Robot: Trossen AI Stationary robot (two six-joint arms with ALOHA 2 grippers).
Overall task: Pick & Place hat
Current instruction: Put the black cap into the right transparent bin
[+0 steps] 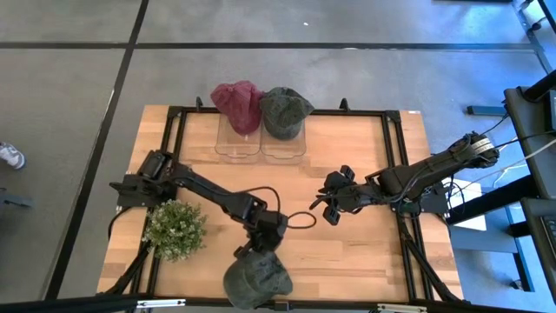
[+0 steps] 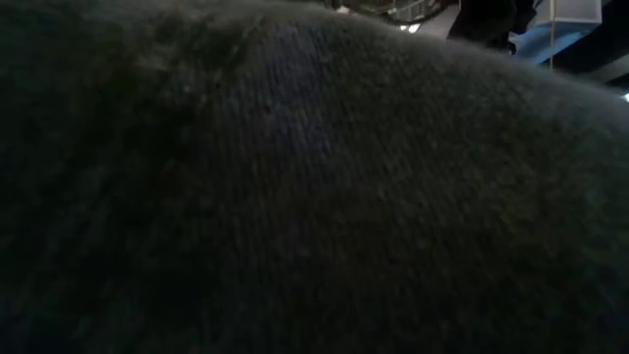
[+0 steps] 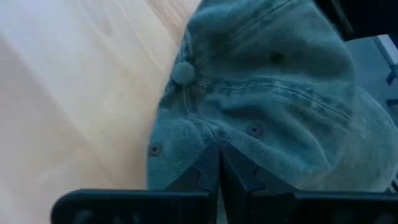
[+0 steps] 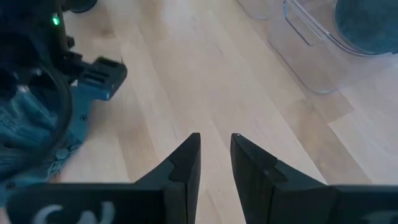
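Observation:
A grey-green cap [image 1: 256, 280] lies at the table's near edge, its crown with the top button [image 3: 183, 73] filling the left wrist view. Its cloth [image 2: 314, 197] blocks almost the whole low view. My left gripper [image 1: 261, 246] is down at the cap's far side, shut on its crown. My right gripper [image 1: 327, 209] hovers over bare wood right of centre, its fingers [image 4: 214, 149] a narrow gap apart, touching nothing. In the right wrist view the cap [image 4: 25, 134] shows beside the left gripper. My left gripper pinches the cap's crown cloth [image 3: 219, 142] between its two fingers, at a seam between two eyelets and below the top button. The fingers come from above, slanting toward the table's near edge. The cap rests on the table; the cloth bunches slightly at the fingertips.
Two clear containers [image 1: 261, 143] stand at the far edge, a red hat [image 1: 236, 103] on the left one and a green hat [image 1: 285, 109] on the right one. A potted plant [image 1: 174, 228] stands near the left arm. A black cable [image 1: 300, 217] loops between the grippers.

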